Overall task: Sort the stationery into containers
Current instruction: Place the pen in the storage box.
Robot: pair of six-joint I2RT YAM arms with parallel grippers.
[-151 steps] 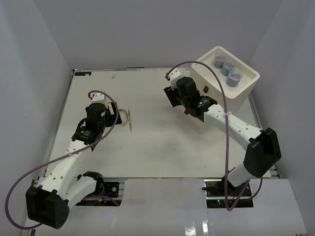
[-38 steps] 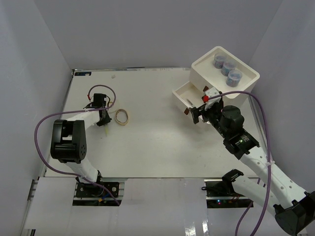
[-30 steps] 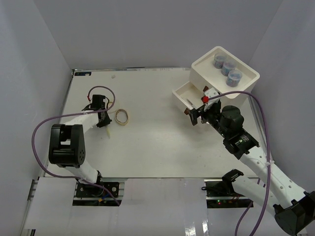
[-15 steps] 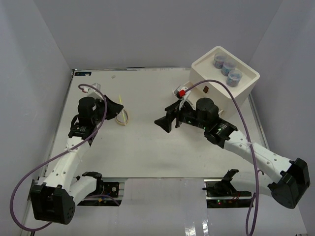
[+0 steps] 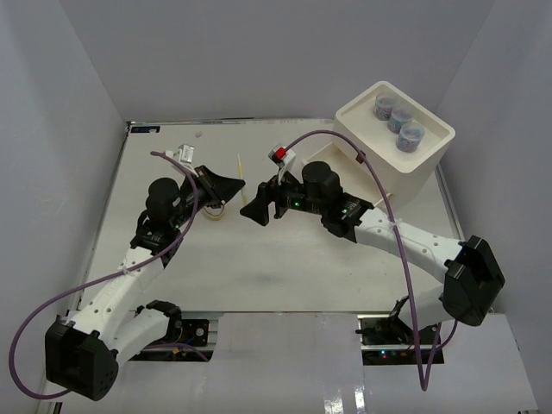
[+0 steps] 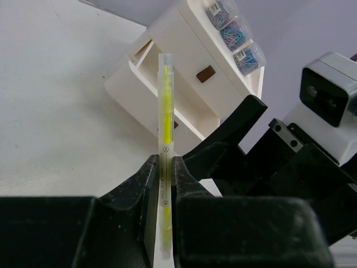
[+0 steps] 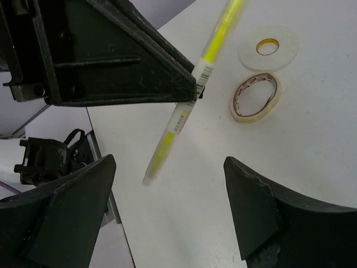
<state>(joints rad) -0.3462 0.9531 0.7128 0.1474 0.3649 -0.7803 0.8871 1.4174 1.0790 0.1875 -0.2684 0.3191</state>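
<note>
My left gripper (image 5: 233,184) is shut on a clear pen with a yellow core (image 5: 240,167), which points up and away from it. The left wrist view shows the pen (image 6: 164,106) pinched between both fingers (image 6: 146,177). My right gripper (image 5: 256,210) faces it, open, close to the pen's right. In the right wrist view the pen (image 7: 187,111) hangs from the left gripper, its free end between my open right gripper's (image 7: 167,195) fingers without touching them. A flat white tape ring (image 7: 269,47) and a tan tape roll (image 7: 255,97) lie on the table. The white drawer box (image 5: 398,151) stands at the back right.
Three small jars (image 5: 396,118) sit in the box's tray top. In the left wrist view one drawer (image 6: 134,84) stands pulled out, and a brown handle (image 6: 206,72) shows on the box's front. The tape rings (image 5: 216,207) lie just below the left gripper. Purple cables loop over both arms.
Both arms have swung toward the table's middle. The left gripper brought the pen rightward and the right gripper moved left up to it. The right jaws have opened wider.
</note>
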